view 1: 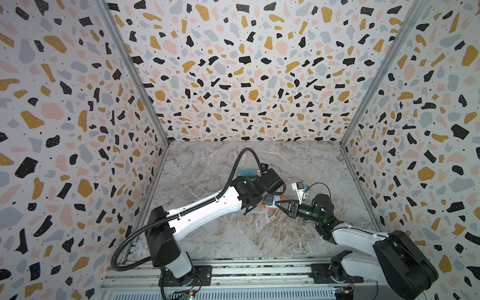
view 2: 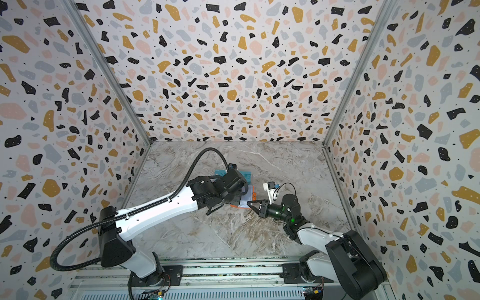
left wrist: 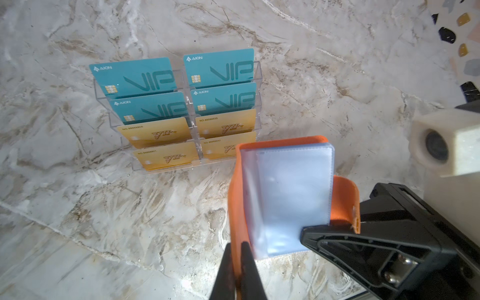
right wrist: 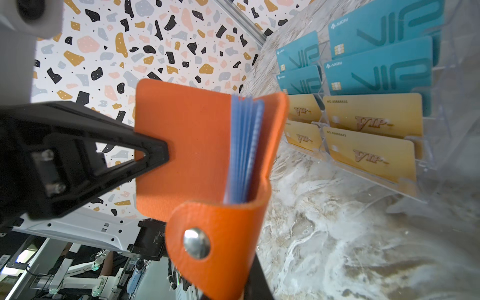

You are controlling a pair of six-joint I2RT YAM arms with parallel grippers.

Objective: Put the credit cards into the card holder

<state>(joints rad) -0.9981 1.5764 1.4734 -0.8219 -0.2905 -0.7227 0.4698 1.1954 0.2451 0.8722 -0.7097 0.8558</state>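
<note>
Orange holder (left wrist: 288, 197) hangs open just in front of the rack (left wrist: 102, 94), off the table, I think; left gripper (left wrist: 237, 249) is clamped on one cover, right gripper (view 1: 277, 202) on the tab cover; all eight cards (left wrist: 155, 132) stand in the rack beyond the holder, long edges level; left arm seems nearer to them.

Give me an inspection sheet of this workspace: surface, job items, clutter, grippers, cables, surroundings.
Surface: marble-patterned tabletop, no spills seen.
Job's things: eight credit cards, four teal, four gold, all in the clear acrylic rack; orange card holder open, front sleeve empty.
Clutter: nothing seen.
Grippers: left gripper shut on one holder cover; right gripper shut on the other side.
Cables: black conduit arches over left arm; thin wire loops at right wrist camera.
Surroundings: terrazzo-print walls; aluminium rail in front.
</note>
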